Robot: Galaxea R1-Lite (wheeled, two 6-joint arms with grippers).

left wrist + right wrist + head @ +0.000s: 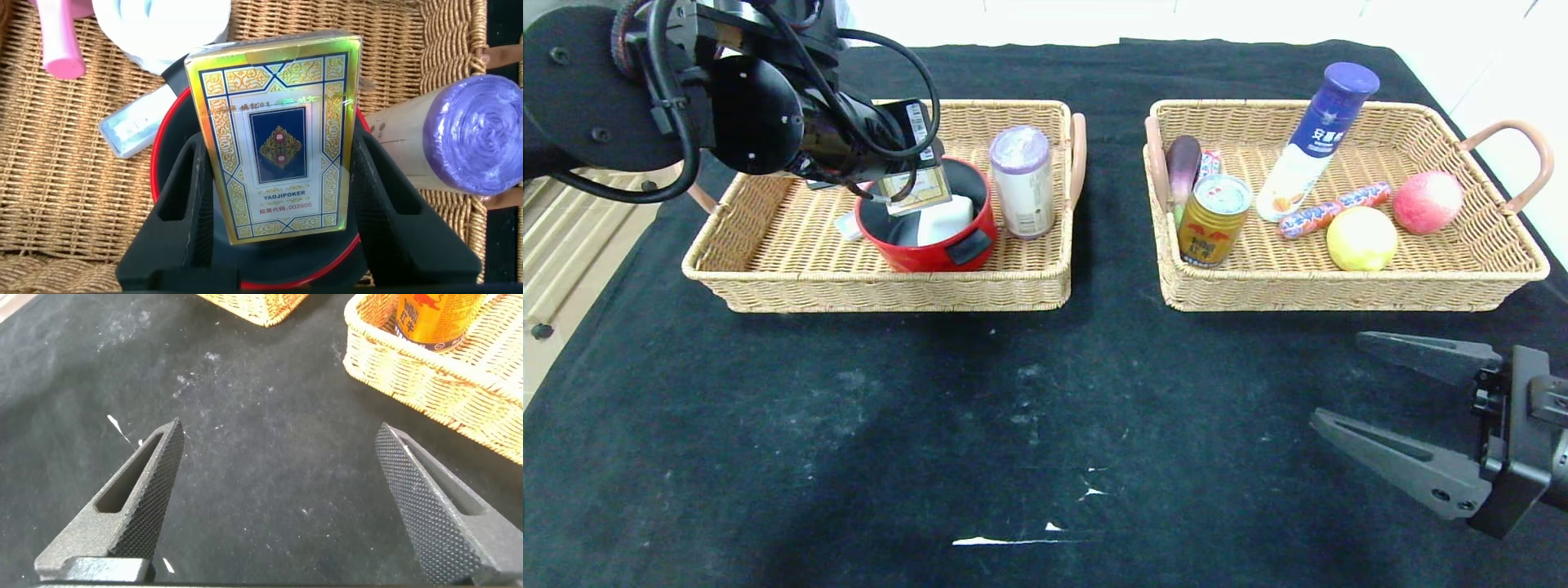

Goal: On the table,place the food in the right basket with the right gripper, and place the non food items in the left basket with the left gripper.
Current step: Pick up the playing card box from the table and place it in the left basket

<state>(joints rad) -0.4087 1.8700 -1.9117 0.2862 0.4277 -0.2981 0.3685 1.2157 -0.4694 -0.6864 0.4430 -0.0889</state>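
Note:
My left gripper (907, 175) (278, 155) is over the left basket (874, 290), shut on the cream card box with a blue diamond (919, 189) (278, 139). The box hangs just above the red pot (927, 253) (163, 139), which holds the white block (947, 219). The right basket (1339, 290) contains the yellow lemon (1361, 238), the gold can (1213, 219) and the leaning white-and-blue bottle (1311, 143). My right gripper (1339, 380) (279, 431) stands open over the black table (1013, 408) in front of the right basket, nothing between its fingers.
A purple-capped cylinder (1021, 180) (478, 135) stands beside the pot in the left basket. An eggplant (1183, 167), a wrapped sausage (1331, 211) and a pink apple (1427, 202) also lie in the right basket. The table's edges run close at far left and right.

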